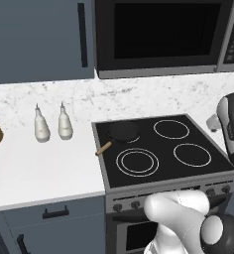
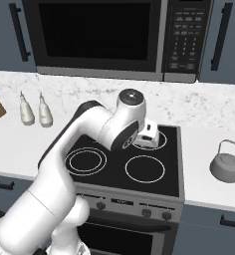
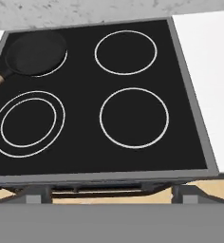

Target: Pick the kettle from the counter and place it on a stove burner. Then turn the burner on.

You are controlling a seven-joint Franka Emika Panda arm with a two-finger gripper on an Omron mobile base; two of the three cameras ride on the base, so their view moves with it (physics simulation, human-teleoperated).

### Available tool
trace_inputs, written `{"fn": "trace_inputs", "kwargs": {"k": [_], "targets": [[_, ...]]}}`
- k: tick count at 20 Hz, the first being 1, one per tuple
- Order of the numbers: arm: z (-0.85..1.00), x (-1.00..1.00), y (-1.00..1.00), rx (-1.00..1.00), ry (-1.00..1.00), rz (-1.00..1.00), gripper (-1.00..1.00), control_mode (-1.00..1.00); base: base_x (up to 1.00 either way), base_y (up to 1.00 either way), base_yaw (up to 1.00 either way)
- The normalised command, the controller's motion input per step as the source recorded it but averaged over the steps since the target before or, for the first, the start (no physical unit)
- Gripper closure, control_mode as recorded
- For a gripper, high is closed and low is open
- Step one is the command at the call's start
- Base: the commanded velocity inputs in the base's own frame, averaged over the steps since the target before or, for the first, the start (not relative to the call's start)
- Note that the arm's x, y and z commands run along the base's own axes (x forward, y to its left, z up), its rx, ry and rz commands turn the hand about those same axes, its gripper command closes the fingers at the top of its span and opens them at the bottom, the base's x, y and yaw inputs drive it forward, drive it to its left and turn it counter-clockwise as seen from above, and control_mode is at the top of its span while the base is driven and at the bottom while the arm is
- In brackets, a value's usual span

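Evidently empty, jaws wide, the gripper (image 2: 148,135) hovers above the cooktop (image 3: 80,76) since the kettle (image 2: 228,167) sits unpicked on the counter (image 2: 209,144).

My white counter (image 2: 209,189) has the grey kettle (image 2: 228,167) sitting on its right part. On its left part, two white bottles (image 1: 52,124) stand side by side, near the far wall.
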Motion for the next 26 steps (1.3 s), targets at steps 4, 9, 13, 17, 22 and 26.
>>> {"fn": "trace_inputs", "kwargs": {"k": [4,9,13,17,22,26], "targets": [[-0.21,0.05,-0.39,0.12,0.0,-0.42,-1.0,-1.0,0.0,0.0,0.0],[-0.36,0.12,-0.27,0.08,0.0,-0.51,-1.0,-1.0,0.0,0.0,0.0],[-0.42,0.01,-0.33,0.06,0.0,-0.56,-1.0,-1.0,0.0,0.0,0.0],[-0.14,0.1,-0.46,0.1,0.0,-0.35,-1.0,-1.0,0.0,0.0,0.0],[0.0,0.18,-0.54,0.1,0.0,-0.18,-1.0,-1.0,0.0,0.0,0.0],[0.0,0.16,-0.35,0.03,0.0,-0.1,-1.0,-1.0,0.0,0.0,0.0]]}}
